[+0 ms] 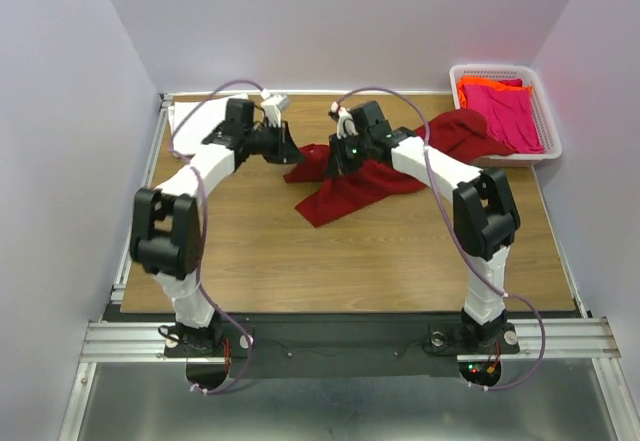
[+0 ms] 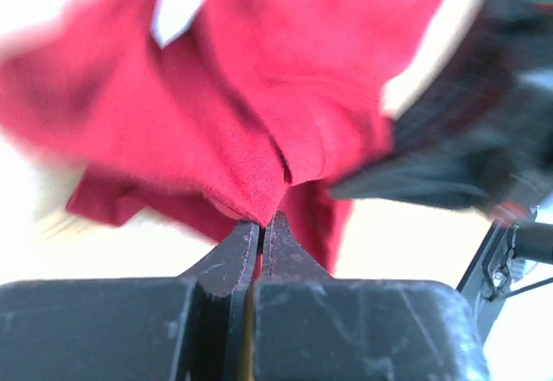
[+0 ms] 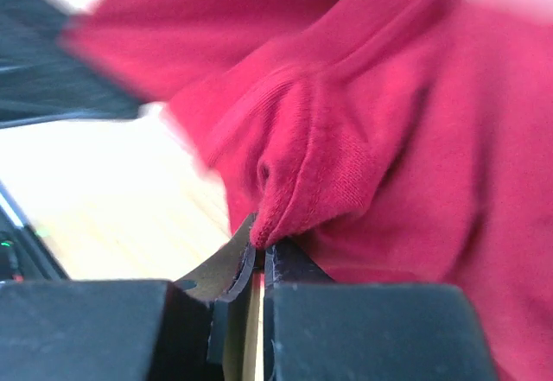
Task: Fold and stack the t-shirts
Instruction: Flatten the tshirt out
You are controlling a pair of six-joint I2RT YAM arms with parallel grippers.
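A large dark red t-shirt (image 1: 370, 176) lies crumpled across the middle of the wooden table (image 1: 300, 251), reaching back toward the basket. My left gripper (image 1: 292, 148) is shut on a fold at the shirt's left edge; in the left wrist view the red cloth (image 2: 259, 130) is pinched at the gripper tips (image 2: 262, 221). My right gripper (image 1: 337, 159) is shut on a ribbed hem of the same red shirt (image 3: 363, 139), nipped at its tips (image 3: 259, 244). The two grippers stand close together. A white shirt (image 1: 195, 116) lies at the back left. Pink (image 1: 510, 116) and orange (image 1: 480, 84) shirts fill the basket.
The white lattice basket (image 1: 552, 131) stands at the back right corner of the table. Pale walls close in both sides and the back. A metal rail (image 1: 330, 336) runs along the near edge by the arm bases.
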